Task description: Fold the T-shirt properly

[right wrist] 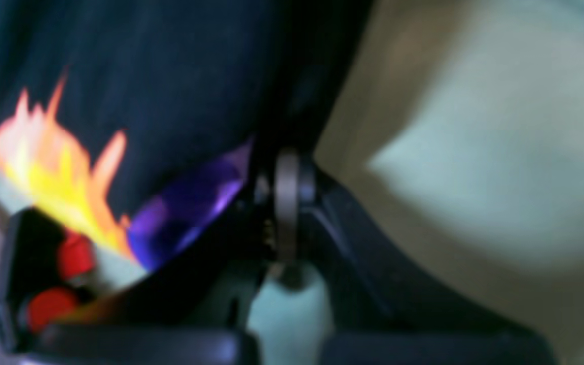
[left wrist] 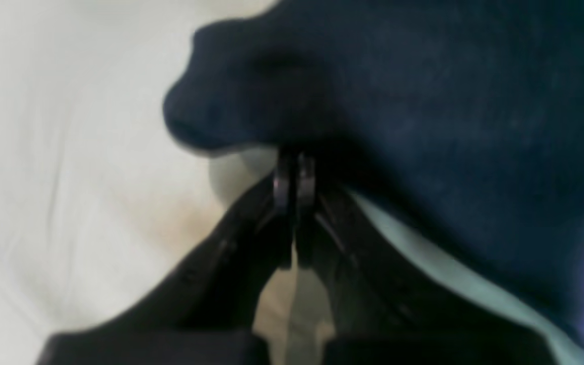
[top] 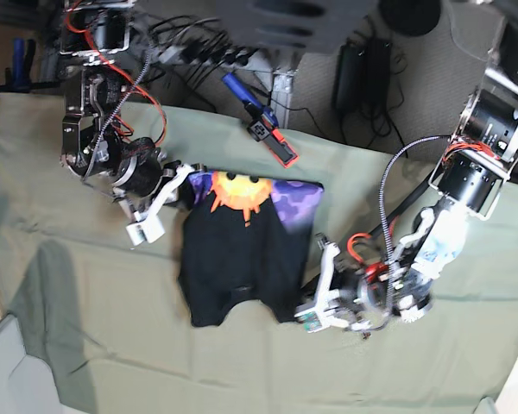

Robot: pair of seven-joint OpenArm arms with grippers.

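Here we see the table (top: 52,259), draped in pale green cloth, carrying the T-shirt (top: 237,259) near its middle — black, with the sun print toward the far edge. Our left gripper (top: 309,304) has its fingers clamped on the shirt's near corner; our right gripper (top: 183,185) pinches the far corner beside the print — fingers together on fabric.

T-shirt (top: 237,254): black, printed at its 12 o'clock edge with an orange-yellow sun face (top: 244,190) on a purple-blue ground. Cloth (top: 86,345) beneath: pale green. Clamp (top: 261,121) at 12 o'clock of the shirt: blue handle, black body, red tip.
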